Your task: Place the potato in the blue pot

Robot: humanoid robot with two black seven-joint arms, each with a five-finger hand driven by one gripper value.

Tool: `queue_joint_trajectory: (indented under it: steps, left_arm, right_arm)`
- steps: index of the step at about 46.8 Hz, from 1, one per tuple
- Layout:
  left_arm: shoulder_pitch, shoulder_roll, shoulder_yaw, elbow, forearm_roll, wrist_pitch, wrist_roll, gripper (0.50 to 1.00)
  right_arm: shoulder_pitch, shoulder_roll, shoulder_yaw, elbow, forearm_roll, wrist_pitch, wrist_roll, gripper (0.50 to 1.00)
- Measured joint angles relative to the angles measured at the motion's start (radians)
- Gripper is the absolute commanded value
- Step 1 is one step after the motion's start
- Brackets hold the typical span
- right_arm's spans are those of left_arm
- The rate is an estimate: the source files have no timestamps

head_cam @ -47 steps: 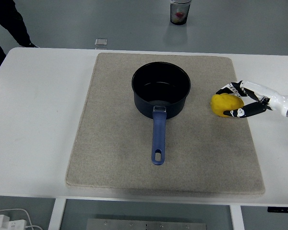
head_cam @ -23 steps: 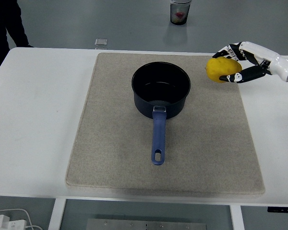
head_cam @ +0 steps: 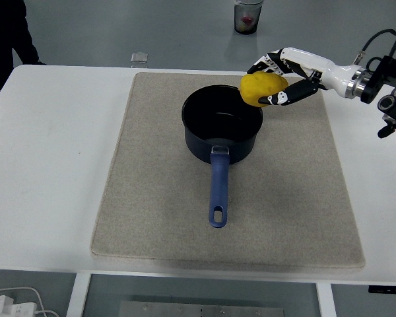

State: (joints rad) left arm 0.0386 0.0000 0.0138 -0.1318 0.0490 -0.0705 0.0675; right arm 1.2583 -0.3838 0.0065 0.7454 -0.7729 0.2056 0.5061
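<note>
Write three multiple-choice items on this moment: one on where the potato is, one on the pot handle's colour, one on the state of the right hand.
1. Where is the potato?
A. lying on the mat
B. held up at the far right rim of the blue pot
C. at the bottom of the pot

2. What colour is the pot's handle?
A. blue
B. red
C. white

3. What is the right hand doing?
A. resting flat on the table
B. spread open and empty
C. grasping the potato

Answers:
1 B, the potato overlaps the pot's rim, clear of the mat.
2 A, the handle pointing toward the near edge is blue.
3 C, its fingers wrap the potato.
</note>
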Motion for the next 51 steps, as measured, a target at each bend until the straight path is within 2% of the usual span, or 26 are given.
queue_joint_trajectory:
  steps: [6, 31, 51]
  left_arm:
    - [0.000, 0.000, 0.000, 0.000, 0.000, 0.000, 0.000, 0.996]
    - [0.000, 0.000, 0.000, 0.000, 0.000, 0.000, 0.000, 0.996]
    - [0.000, 0.000, -0.001, 0.000, 0.000, 0.000, 0.000, 0.996]
  right_arm:
    - [0.015, 0.052, -0.016, -0.026, 0.004, -0.001, 0.000, 0.500]
    - [0.009, 0.170, -0.014, -0.097, 0.029, -0.011, 0.000, 0.500]
    - [-0.028, 0.220, -0.014, -0.131, 0.026, -0.015, 0.000, 0.500]
